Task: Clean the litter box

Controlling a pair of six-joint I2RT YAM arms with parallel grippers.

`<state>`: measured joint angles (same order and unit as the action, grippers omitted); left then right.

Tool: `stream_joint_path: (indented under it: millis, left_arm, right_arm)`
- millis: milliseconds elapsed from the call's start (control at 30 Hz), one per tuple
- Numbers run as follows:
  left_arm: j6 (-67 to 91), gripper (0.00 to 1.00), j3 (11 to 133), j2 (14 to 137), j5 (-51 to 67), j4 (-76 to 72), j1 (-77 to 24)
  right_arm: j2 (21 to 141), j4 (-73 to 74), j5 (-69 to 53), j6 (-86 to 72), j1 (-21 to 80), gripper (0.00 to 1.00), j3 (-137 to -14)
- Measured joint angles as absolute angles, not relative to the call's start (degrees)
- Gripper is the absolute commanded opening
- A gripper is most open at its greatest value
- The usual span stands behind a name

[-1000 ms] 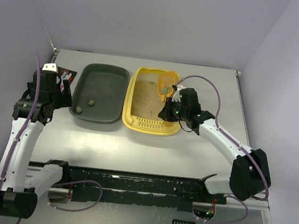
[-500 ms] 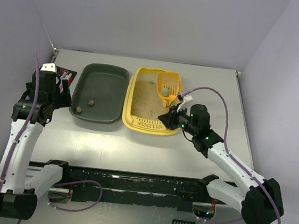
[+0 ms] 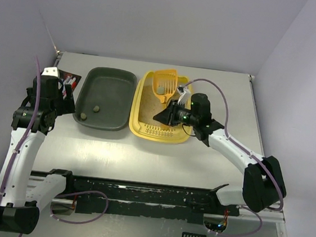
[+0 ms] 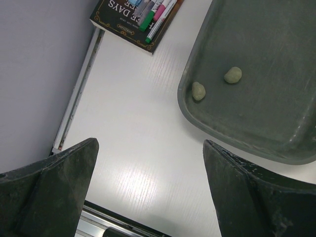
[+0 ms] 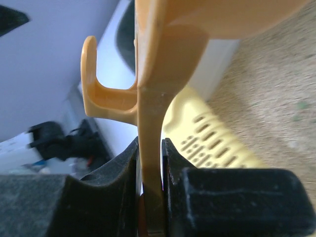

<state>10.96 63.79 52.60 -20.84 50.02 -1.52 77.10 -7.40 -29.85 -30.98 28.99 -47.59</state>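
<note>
The yellow litter box holds beige litter and lies mid-table. My right gripper is shut on the handle of an orange slotted scoop, held above the box's far half. In the right wrist view the handle is pinched between the pads, with the slotted ledge and litter below. A clump shows in the scoop. My left gripper hangs open over bare table, left of the dark tray.
A dark grey-green tray lies left of the litter box, and two small greenish clumps rest near its front left corner. A book with pens lies at the far left. Walls enclose the table.
My right gripper has swung the scoop left and toward the far end of the litter box, tipping it. The clump seen in the scoop earlier still shows. The left arm has not moved.
</note>
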Motion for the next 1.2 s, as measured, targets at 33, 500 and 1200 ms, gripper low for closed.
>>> stream_joint_path:
  millis: [33, 500, 1200]
  left_arm:
    - [11.0, 0.98, 63.8, 52.6, -20.8, 50.0, -1.5]
    - [11.0, 0.98, 63.8, 52.3, -20.9, 50.0, -1.5]
    - [11.0, 0.99, 63.8, 52.7, -21.3, 50.1, -1.5]
  right_arm:
    - [77.8, -7.9, -31.9, -33.0, 29.0, 0.0, -47.8]
    - [89.2, -57.5, -55.2, -86.6, 29.2, 0.0, -46.5]
    - [86.9, -12.7, -40.9, -59.6, 35.7, 0.0, -71.1]
